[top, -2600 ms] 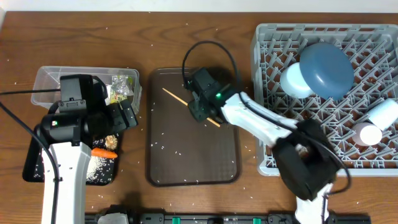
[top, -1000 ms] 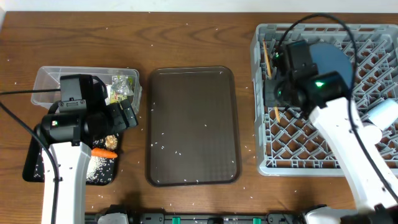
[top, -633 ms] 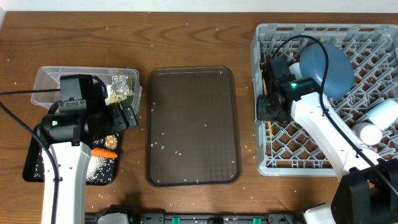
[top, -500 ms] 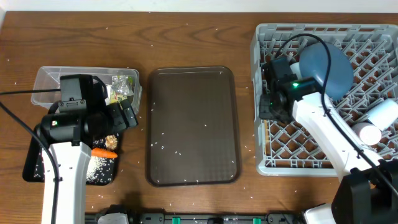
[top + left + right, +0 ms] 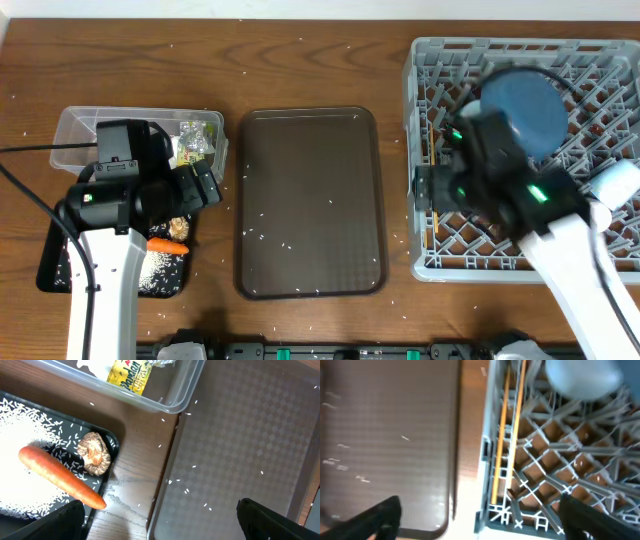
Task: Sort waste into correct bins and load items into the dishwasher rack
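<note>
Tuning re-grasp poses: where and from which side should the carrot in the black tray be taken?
Take the carrot at mid-body from straight above, left end effector closing across its narrow width. It lies flat and diagonal in the black tray, long sides exposed. The brown lump crowds one end, so mid-body or the other end is likely safer.

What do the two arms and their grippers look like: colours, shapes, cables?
Both arms have white tubular links and bulky black joint housings. The left arm carries a small green light and thin black cables; the right arm shows green lights. The left gripper and right gripper have blunt black fingers.
</note>
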